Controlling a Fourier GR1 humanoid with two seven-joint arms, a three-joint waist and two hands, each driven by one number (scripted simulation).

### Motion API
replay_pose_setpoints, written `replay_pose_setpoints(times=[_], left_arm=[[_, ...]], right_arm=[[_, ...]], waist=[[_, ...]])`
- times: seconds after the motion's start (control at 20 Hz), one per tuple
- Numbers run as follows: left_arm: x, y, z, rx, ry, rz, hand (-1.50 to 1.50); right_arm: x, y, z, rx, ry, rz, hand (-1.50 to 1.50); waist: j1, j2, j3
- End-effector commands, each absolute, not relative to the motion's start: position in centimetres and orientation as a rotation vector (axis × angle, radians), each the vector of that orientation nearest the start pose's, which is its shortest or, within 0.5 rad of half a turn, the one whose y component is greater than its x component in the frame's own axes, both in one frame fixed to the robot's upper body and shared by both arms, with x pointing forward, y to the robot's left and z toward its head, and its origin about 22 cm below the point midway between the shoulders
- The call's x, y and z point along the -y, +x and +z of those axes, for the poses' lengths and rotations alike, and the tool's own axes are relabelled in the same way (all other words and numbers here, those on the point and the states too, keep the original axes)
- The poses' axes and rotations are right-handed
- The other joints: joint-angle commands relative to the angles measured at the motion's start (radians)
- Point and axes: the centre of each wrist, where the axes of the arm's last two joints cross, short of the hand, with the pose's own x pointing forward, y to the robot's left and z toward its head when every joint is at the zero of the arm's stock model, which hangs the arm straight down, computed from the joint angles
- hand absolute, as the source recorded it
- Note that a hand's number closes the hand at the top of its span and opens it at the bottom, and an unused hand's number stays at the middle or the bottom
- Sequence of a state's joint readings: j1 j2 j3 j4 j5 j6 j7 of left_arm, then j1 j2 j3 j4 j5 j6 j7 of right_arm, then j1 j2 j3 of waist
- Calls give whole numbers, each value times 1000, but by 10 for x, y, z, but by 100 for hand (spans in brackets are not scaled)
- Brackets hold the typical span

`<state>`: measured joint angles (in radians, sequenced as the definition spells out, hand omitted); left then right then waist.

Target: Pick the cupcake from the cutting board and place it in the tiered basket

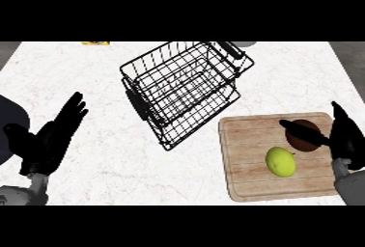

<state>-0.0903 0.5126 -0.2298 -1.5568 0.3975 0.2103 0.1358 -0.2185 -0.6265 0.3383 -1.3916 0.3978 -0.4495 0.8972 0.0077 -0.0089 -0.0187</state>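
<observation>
1. Nearest, at the view's lower left, the left robot hand (pixel 44 142) rests open over the worktop (pixel 92 87), fingers straight and pointing up and away; it holds nothing and lies well apart from the task's things.
2. At the lower right, the right robot hand (pixel 341 137) sits at the right edge of the wooden cutting board (pixel 246 178); its thumb reaches left across the top of the cupcake (pixel 303 140) while the fingers stand along its right side, spread apart and not yet clamped on it.
3. The cupcake, dark brown, stands on the board's upper right part, just left of the right palm and between thumb and fingers; so the right hand is plainly the nearer one; closing on it looks like the step in hand.
4. A green lime-like fruit (pixel 281 161) lies on the board just below-left of the cupcake, close enough to be nudged.
5. Farther off, up and to the left of the board, the black wire tiered basket (pixel 185 89) stands tilted; the carry would run up-left from the cupcake.
6. Farthest, a small yellow item (pixel 95 43) shows at the worktop's back edge; too little shows to name it.
</observation>
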Motion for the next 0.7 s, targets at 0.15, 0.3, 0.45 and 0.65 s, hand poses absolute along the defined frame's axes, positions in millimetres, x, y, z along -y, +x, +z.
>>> replay_pose_setpoints(times=[0.15, 0.3, 0.45, 0.65], left_arm=[[-282, 257, 43, 1419, 63, -108, 0], [-293, 256, 31, 1403, 92, -93, 0], [-285, 256, 29, 1410, 72, -101, 0], [-296, 256, 37, 1411, 83, -93, 0]], right_arm=[[247, 312, 120, 632, -1132, 275, -150], [236, 312, 125, 590, -1145, 289, -150], [226, 318, 102, 542, -1123, 271, -150], [226, 314, 90, 497, -1110, 272, -150]], waist=[[2, 0, 14], [-9, 3, 14], [-5, 6, 16], [-8, 5, 16]])
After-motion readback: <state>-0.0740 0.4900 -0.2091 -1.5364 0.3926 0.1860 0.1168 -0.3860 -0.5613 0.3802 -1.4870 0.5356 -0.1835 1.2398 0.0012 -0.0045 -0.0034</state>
